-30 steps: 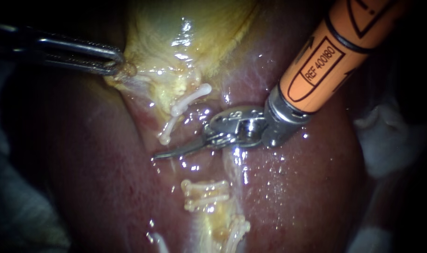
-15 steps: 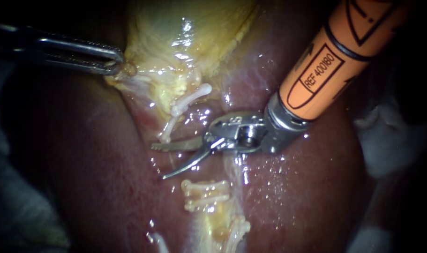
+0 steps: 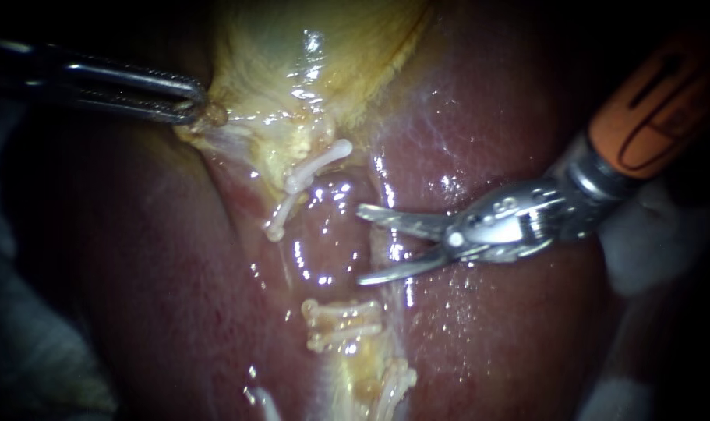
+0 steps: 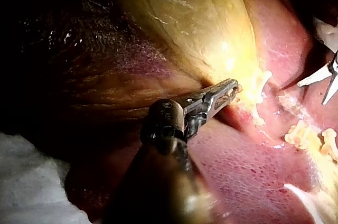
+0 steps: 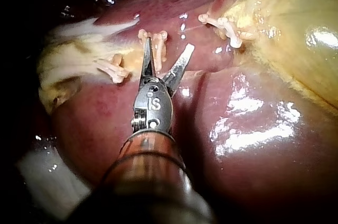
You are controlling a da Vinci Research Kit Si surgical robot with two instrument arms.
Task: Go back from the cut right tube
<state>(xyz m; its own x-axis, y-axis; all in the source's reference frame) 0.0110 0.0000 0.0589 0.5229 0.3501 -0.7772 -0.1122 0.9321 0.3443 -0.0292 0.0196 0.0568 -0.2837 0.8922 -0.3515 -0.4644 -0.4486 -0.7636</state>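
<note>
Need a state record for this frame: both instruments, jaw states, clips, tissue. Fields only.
left instrument: jaws shut on the gallbladder at its edge
right instrument: jaws open, nothing between them, over the liver
upper clips: two, near the gallbladder's lower end, apart from the right instrument's jaws
lower clips: stacked pair, apart from the right instrument's jaws
right instrument contact: touches no clip in the endoscope view

Left instrument (image 3: 200,105) at gallbladder (image 3: 316,54) left edge; right instrument (image 3: 362,245) over liver (image 3: 495,343), right of clips (image 3: 317,166)
</note>
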